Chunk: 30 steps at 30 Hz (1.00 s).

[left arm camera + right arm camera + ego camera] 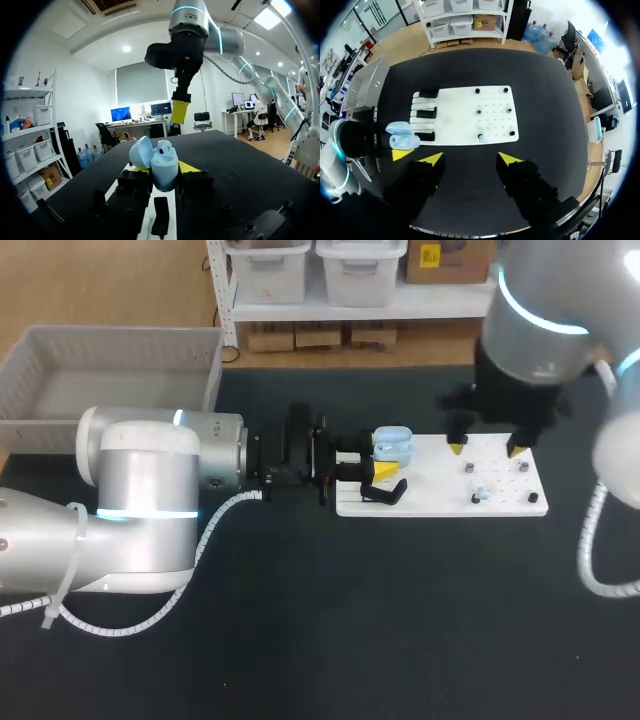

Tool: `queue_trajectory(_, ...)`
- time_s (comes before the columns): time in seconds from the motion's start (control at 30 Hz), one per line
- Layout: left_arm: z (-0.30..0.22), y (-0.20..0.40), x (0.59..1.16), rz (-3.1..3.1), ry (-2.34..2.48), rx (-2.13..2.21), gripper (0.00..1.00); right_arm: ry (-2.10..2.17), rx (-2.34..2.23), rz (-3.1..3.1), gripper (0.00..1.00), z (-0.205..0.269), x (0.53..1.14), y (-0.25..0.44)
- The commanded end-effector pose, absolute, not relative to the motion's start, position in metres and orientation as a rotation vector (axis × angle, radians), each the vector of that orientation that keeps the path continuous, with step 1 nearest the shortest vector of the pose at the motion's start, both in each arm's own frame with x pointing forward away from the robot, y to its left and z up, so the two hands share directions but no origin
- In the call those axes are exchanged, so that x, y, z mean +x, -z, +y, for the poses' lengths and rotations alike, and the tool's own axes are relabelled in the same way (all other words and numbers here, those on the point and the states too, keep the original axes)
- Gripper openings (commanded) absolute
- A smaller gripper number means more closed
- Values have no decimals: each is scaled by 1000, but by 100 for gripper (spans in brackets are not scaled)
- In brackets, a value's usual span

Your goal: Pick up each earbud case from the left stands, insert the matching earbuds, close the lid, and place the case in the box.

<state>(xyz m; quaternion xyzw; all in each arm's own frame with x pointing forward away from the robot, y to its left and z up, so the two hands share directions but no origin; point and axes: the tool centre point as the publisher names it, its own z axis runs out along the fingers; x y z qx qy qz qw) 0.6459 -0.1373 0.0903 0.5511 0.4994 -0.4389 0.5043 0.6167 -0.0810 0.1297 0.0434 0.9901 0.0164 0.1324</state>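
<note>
Hovering spread-fingered, the right gripper [486, 449] had the earbud [481, 495] just nearward; the left gripper [383, 456] clasped the open case [395, 448] leftward.

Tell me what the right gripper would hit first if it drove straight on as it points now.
The right gripper would probably meet the white board first, on its pegged half near the small blue earbud; depth is unclear.
</note>
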Motion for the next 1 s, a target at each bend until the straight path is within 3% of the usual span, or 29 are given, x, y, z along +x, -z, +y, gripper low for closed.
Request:
queue_trajectory(0.03,-138,-90,644,1205,1050,1323,0,-68,129,2847,65,-92,621,-116)
queue_trajectory(0.4,-138,-90,644,1205,1050,1323,0,-42,99,2919,62,-100,627,-83)
queue_trajectory(0.6,-138,-90,644,1205,1050,1323,0,-48,117,2946,49,-106,627,-71)
queue_trajectory(1.0,-138,-90,644,1205,1050,1323,0,-142,189,2916,46,-103,620,-46)
